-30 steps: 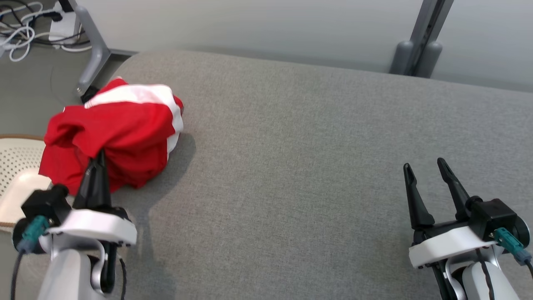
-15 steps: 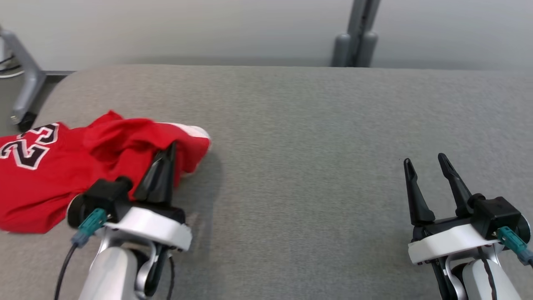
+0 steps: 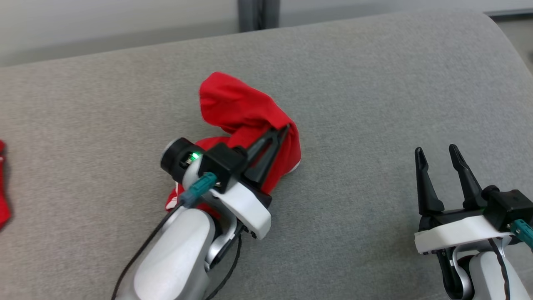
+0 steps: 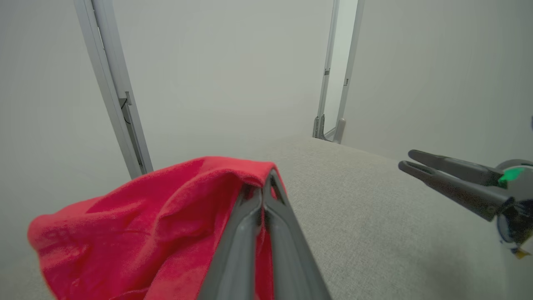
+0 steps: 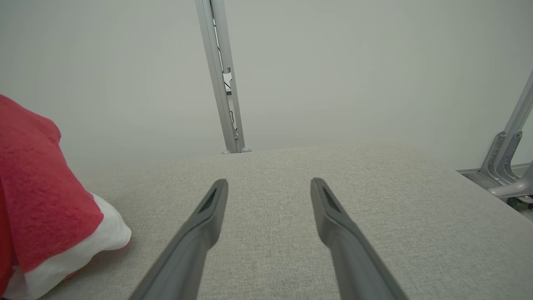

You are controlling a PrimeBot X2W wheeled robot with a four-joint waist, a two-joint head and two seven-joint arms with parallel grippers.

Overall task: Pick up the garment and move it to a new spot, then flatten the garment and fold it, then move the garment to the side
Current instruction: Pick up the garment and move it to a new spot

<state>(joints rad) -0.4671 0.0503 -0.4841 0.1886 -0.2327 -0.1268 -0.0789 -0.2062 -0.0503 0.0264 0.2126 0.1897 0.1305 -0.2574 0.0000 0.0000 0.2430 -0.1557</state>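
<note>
Grey fabric-topped bench [image 3: 374, 83] spans the head view, with a wall and a grey upright behind it. Red garment [image 3: 237, 104] is bunched near mid-bench, one fold pulled up into a peak and the rest slumped on the fabric beneath the left wrist. White trim [image 5: 104, 237] at its low edge touches the bench. Left gripper [image 3: 284, 128] has its fingers together, clamped on that top fold. It's a pinch on a single edge, likely so the cloth travels as one lump to the new spot. Judged step: relocation; flattening and folding not yet begun. Right gripper [image 3: 435, 148] hovers well apart to the right, fingers spread with nothing between them. It looks parked, ready to take a second corner for spreading. Small red patch [image 3: 2, 187] at the left edge: it belongs to a separate garment.
</note>
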